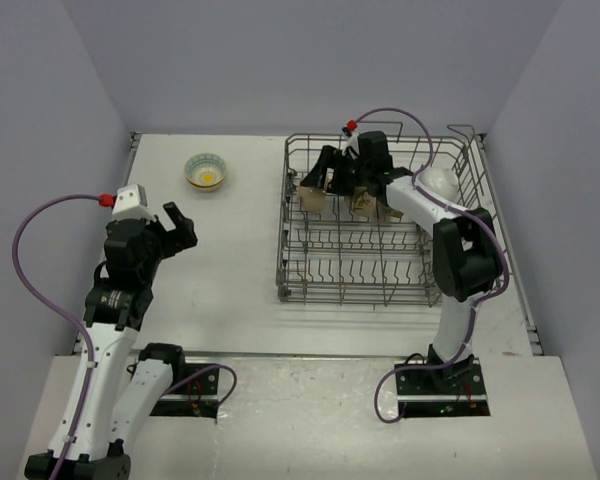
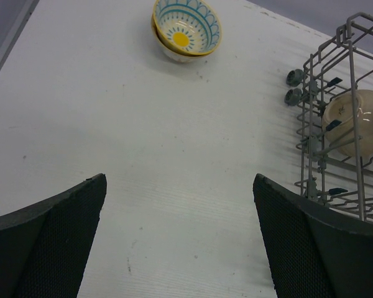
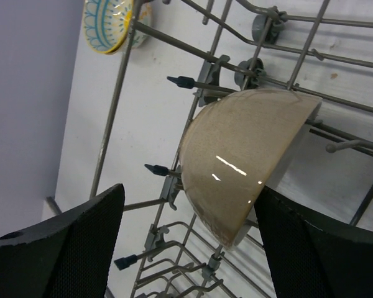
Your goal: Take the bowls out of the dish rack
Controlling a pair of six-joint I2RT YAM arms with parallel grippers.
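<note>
Looking down from the top camera, you have the dish rack (image 1: 380,262) at 3 o'clock on the tabletop (image 1: 230,280), with two nested patterned bowls (image 1: 206,171) out on the bare surface at 11 o'clock. Your left fingers (image 1: 178,222) hang spread at 9 o'clock, well apart from the rack and holding nothing. Your right fingers (image 1: 325,178) reach into the rack's far left corner, just above a tan bowl (image 1: 313,198). A second tan bowl (image 1: 365,205) stands near it toward 3 o'clock.

From the left wrist, your left fingers (image 2: 50,248) are wide apart over bare tabletop (image 2: 174,155). The patterned bowls are at 12 o'clock, one nested in the other. The dish rack (image 2: 311,99) sits at 3 o'clock with the tan bowl (image 2: 357,121) inside.

From the right wrist, your right fingers (image 3: 62,248) are spread on either side of the tan bowl (image 3: 242,155), which stands on edge among the rack's tines (image 3: 115,105). You cannot tell whether either finger touches it. The patterned bowls show through the wires at 11 o'clock.
</note>
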